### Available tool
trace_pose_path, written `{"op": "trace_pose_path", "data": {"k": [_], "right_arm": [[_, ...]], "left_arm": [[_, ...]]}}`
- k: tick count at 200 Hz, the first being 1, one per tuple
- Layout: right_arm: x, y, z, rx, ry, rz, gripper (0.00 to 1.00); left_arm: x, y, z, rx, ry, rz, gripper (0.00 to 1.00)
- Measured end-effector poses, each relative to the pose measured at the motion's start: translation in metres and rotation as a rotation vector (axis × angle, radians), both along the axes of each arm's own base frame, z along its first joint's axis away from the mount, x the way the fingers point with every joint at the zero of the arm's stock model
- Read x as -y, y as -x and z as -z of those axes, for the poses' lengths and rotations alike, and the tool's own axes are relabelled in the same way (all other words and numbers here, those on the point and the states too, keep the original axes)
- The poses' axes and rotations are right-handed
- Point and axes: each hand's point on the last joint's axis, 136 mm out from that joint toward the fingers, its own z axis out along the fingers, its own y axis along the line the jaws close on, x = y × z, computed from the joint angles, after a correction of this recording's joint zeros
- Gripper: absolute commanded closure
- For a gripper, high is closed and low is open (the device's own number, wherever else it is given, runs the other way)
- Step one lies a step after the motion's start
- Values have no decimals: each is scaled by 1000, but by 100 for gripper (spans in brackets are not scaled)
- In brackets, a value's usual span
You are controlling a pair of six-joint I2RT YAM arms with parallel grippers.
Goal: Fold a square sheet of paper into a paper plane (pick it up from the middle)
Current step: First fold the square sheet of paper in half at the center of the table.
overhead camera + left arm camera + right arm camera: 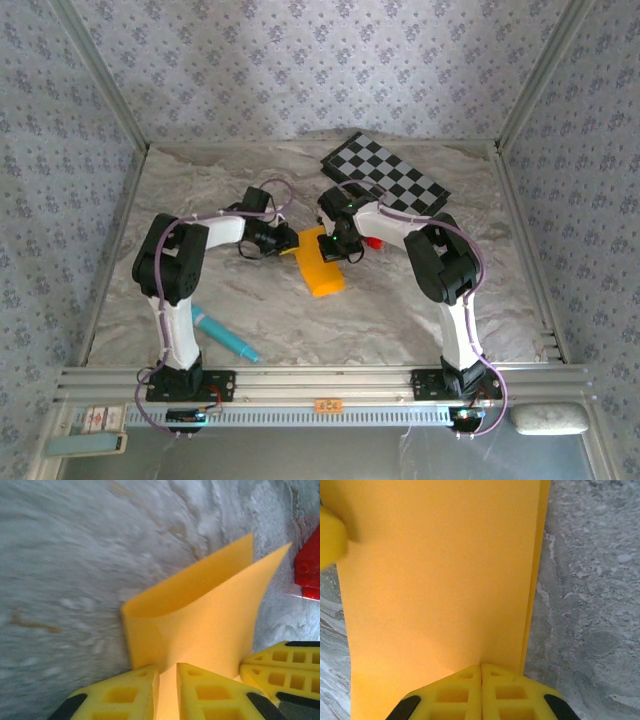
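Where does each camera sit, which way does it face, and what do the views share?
Top external: above and behind the bases, looking down on the table; left arm, left hand, right arm, right hand.
Left wrist: on the left arm, facing the folded paper sheet past its own fingers.
Right wrist: likewise, on the right arm.
Shared: the paper sheet.

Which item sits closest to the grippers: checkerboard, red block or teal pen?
The red block, right beside the right gripper; checkerboard and teal pen lie farther off.

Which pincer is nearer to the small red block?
Right. The right pincer holds the paper just beside the red block; the left pincer is at the paper's opposite side, farther from it.
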Motion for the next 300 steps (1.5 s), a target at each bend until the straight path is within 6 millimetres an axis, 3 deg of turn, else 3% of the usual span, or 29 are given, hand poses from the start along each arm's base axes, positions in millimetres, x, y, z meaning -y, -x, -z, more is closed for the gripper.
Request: {"op": "trace_pose_path", "data": {"k": [40,74,98,119,138,167,212,234,270,300], "right_arm": [[1,0,0,-2,-2,-3,92],[1,0,0,-6,-3,-3,92],[1,0,0,-6,-4,-3,92],[1,0,0,-6,-4,-3,92],[1,0,0,-6,-4,-3,92],[1,0,1,-6,-3,-3,92],[1,0,0,-8,-1,-3,92],[1,0,0,-11,1,-3,92],[0,-1,-1,-18,6,-2,92],[0,-2,-1,-24,7,10,92]], "left_arm": [[-19,-8,-15,42,-3,-26,81],[6,-5,-41,109,71,8,81],[23,2,-32,86,83,36,82],[25,0,-16,48,67,30,82],[20,-6,-3,24,36,6,82],[9,-21,-3,30,4,-30,82],[-27,-39,-2,29,-33,-104,82],[-32,-42,-5,33,-29,-117,82],[-34,-30,-27,55,18,-147,82],[-9,-11,-45,58,88,-135,83]]}}
